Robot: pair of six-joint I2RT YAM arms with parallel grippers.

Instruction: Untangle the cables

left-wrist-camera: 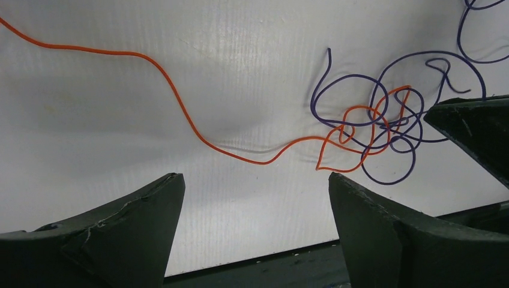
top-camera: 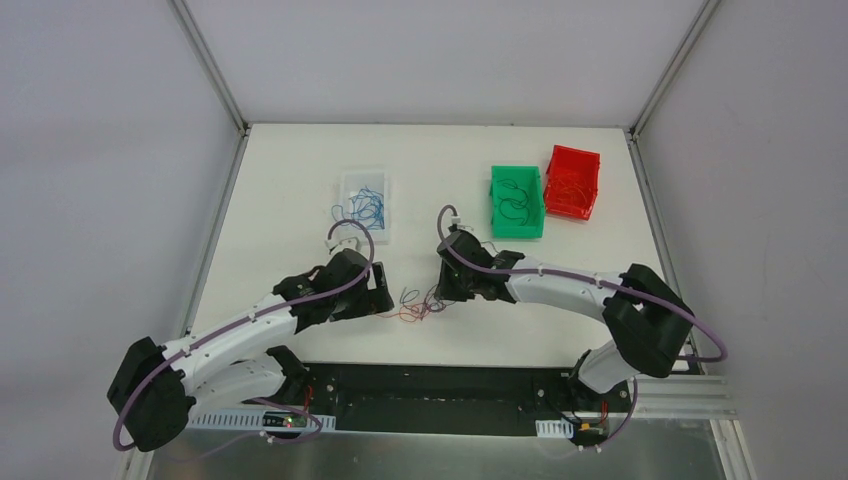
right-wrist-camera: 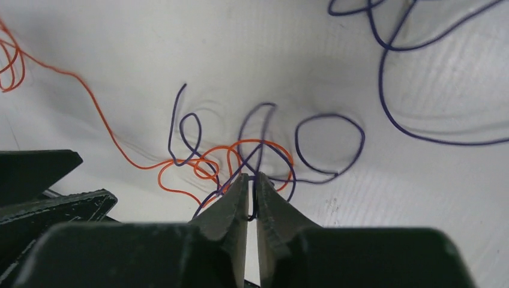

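A small tangle of thin red-orange and blue-purple cables (top-camera: 415,303) lies on the white table near its front edge, between my two grippers. My left gripper (left-wrist-camera: 255,180) is open and empty, low over the table. The red-orange cable (left-wrist-camera: 120,53) runs past ahead of it, and the knotted blue-purple loops (left-wrist-camera: 329,60) lie to its right front. My right gripper (right-wrist-camera: 252,180) is shut on a strand of the blue-purple cable at the tangle's edge; the strand shows between its jaws. Red-orange loops (right-wrist-camera: 78,75) and a blue-purple ring (right-wrist-camera: 330,115) lie just beyond its tips.
A clear box (top-camera: 365,203) holding blue cables stands at the back left. A green bin (top-camera: 517,201) with black cables and a red bin (top-camera: 572,182) stand at the back right. The table's dark front edge (left-wrist-camera: 288,255) is just behind the left fingers.
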